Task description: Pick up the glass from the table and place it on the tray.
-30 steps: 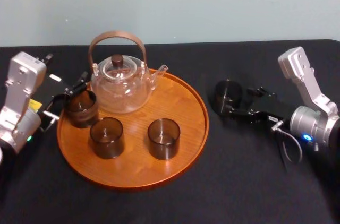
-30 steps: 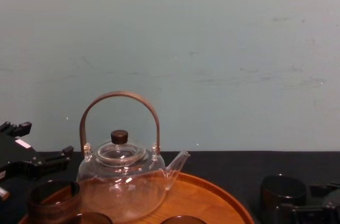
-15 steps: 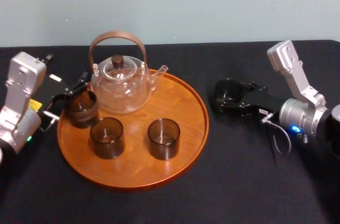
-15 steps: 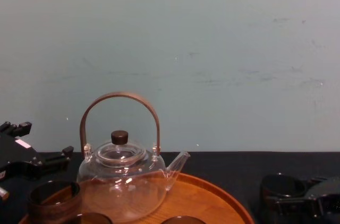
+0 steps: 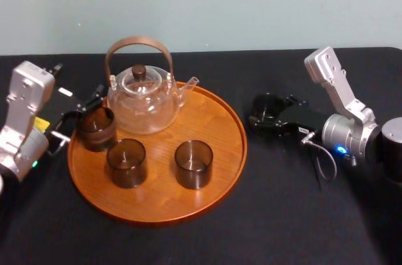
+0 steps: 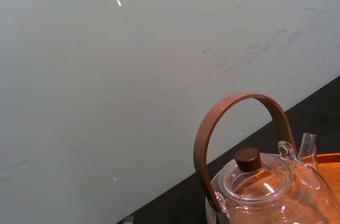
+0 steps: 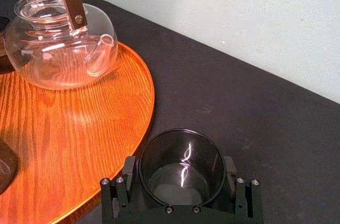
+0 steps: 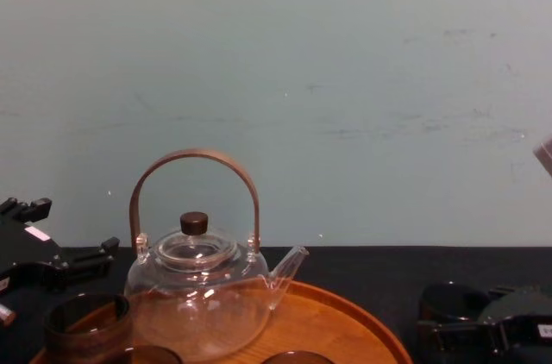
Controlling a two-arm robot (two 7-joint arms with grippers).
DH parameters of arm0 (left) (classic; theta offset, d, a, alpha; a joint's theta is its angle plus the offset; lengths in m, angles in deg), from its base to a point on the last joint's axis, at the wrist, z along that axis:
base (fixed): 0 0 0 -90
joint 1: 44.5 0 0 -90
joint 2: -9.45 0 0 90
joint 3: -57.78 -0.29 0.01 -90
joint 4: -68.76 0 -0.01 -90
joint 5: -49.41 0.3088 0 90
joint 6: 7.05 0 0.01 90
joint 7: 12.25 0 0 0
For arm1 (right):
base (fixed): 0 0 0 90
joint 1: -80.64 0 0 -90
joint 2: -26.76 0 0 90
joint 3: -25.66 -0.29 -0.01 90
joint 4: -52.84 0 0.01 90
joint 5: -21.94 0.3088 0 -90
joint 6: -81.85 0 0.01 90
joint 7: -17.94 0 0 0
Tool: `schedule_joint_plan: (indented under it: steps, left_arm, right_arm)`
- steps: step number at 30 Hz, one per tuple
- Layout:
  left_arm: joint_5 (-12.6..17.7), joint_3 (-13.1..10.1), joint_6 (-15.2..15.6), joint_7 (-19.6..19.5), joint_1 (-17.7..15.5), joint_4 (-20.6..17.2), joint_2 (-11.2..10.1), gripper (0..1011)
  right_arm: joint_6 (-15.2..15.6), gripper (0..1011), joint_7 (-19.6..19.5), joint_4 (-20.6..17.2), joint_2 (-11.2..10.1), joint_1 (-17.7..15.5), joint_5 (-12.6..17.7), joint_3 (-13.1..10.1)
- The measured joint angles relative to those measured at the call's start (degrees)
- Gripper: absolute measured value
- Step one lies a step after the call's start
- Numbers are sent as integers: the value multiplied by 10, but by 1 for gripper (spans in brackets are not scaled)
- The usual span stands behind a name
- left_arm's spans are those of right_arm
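A dark smoky glass [image 7: 180, 152] stands on the black table just right of the tray [image 5: 233, 120], a large round orange-brown wooden one. My right gripper [image 7: 180, 170] has the glass between its two fingers, which are still open. The head view shows that glass [image 5: 266, 107] in the right gripper [image 5: 270, 115] a short way from the tray rim. My left gripper [image 5: 78, 116] rests open at the tray's left edge, beside another dark glass [image 5: 95, 128].
On the tray stand a glass teapot [image 5: 141, 98] with a brown hoop handle and two further dark glasses [image 5: 126, 162] [image 5: 193, 163]. Bare wood lies on the tray's right side [image 5: 217, 120]. Black cloth covers the table; a pale wall is behind.
My right arm has pushed in toward the glass, and its fingers now sit on either side of it. The left arm and everything on the tray have stayed still.
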Motion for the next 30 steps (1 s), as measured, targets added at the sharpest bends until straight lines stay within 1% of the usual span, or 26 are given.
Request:
schedule_joint_plan:
  steps: [7,8,12,26,29,30]
  left_arm:
    - [0,0,0,0,0,0,0,1001]
    - [0,0,0,0,0,0,0,1001]
    - [0,0,0,0,0,0,0,1001]
    - [0,0,0,0,0,0,0,1001]
    - [0,0,0,0,0,0,0,1001]
    - [0,0,0,0,0,0,0,1001]
  right_arm:
    - [0,996,0,-1,-1,-1,2,-1]
    - [0,961,0,-1,-1,-1,2,-1]
    - [-1,903,0,-2,-1,-2,3,-2]
    - [-1,903,1,-4,-3,-4,5,-4]
    - [-2,903,9,-19,-11,-12,12,-11]
    - [-2,903,9,-19,-11,-12,12,-11]
